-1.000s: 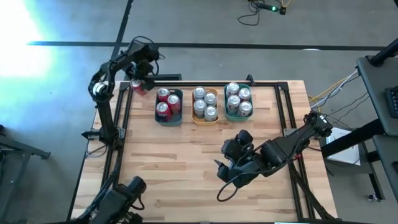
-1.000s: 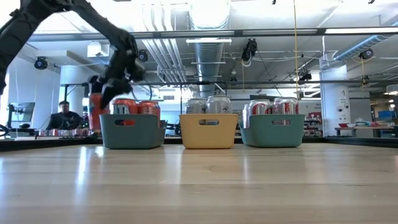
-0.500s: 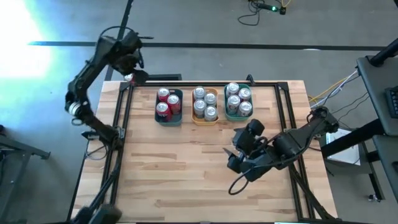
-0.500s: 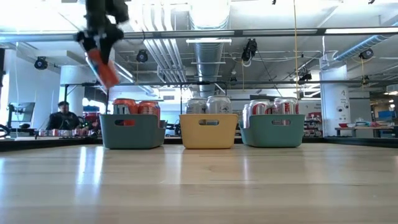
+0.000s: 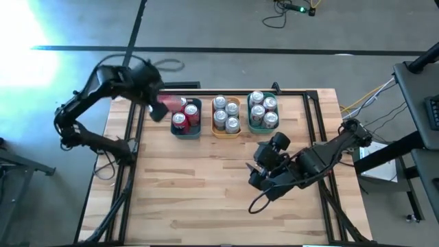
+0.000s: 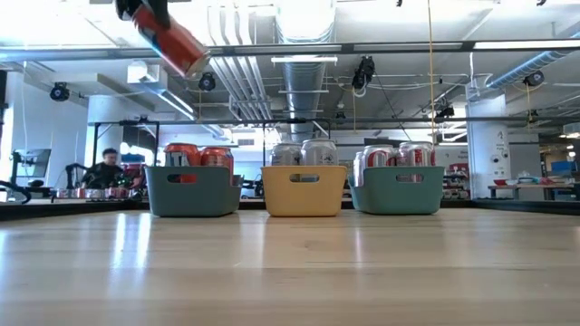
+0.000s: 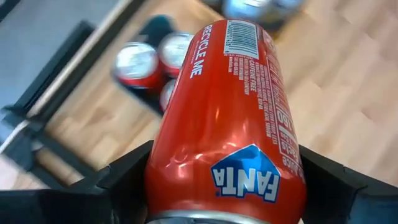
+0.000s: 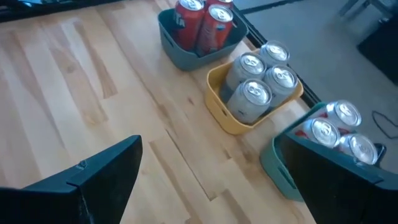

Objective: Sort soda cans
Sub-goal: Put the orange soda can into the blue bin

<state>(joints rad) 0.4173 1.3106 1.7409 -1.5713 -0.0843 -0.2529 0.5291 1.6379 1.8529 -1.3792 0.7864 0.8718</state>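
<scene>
A red Fanta soda can (image 7: pixel 230 118) hangs tilted high above the table's far left, in my left gripper (image 5: pixel 156 108), which is shut on it. Just right of it is the left teal tray (image 5: pixel 186 130), where red cans (image 5: pixel 180 120) stand upright. The yellow tray (image 5: pixel 226 130) holds several silver-grey cans (image 5: pixel 221 103). The right teal tray (image 5: pixel 263 127) holds several pale cans (image 5: pixel 257 98). My right gripper (image 5: pixel 263 169) stands open over the table's right middle, nothing between its fingers (image 8: pixel 106 174). My left gripper pinches the red can's round body between its two fingers (image 7: pixel 124 180), at the end nearest the wrist (image 7: pixel 186 186). The can's length runs forward along the fingers. It is lifted clear and slants, its free end (image 6: pixel 195 62) lower and toward the trays.
The three trays stand in a row along the table's far edge. A black frame rail (image 5: pixel 134 130) runs along the table's left side. Bare wood (image 5: pixel 192 185) fills the near half. A person (image 6: pixel 107 167) sits in the room beyond.
My left gripper has lifted the red can from table height at the far left corner high up, then carried it right toward the left teal tray, tipping it from upright to slanted. My right gripper has shifted a little toward the right and far edges.
</scene>
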